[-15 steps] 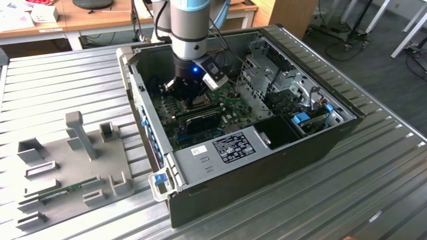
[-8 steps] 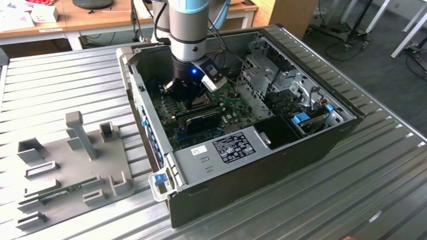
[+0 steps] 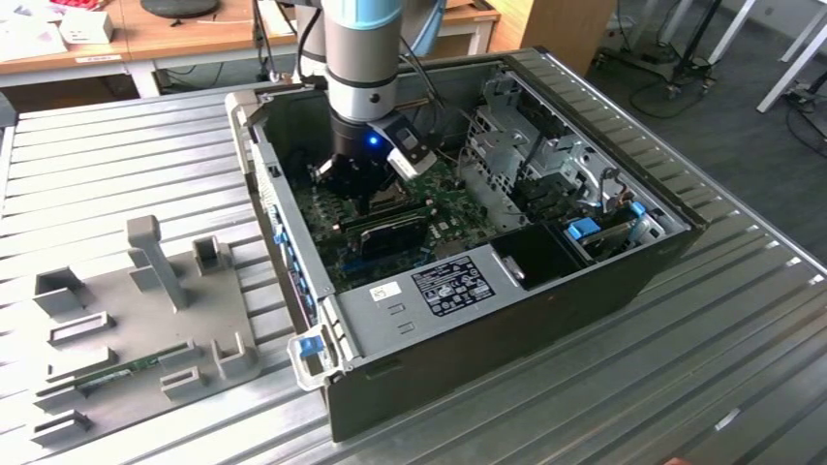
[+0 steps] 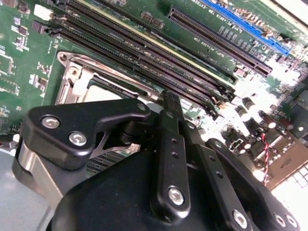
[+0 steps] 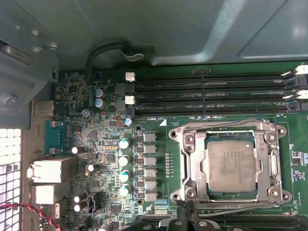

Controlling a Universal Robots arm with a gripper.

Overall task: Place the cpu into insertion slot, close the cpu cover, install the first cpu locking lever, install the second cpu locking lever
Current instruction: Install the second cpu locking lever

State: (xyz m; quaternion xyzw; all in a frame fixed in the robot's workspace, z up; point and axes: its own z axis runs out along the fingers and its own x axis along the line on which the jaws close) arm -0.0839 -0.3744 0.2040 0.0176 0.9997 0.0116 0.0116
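Already we saw the cpu (image 5: 232, 166) seated under the closed cpu cover (image 5: 187, 166); fingers (image 4: 166, 103) pressed together, holding nothing.

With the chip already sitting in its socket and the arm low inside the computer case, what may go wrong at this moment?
1. The gripper hangs close above the memory slots beside the socket; a small drift might knock them.
2. The chip lies under the metal frame, and thin wire levers run along the socket's edge; a careless push could shift the chip.
3. The case wall stands near the arm, so a sideways move may strike it.
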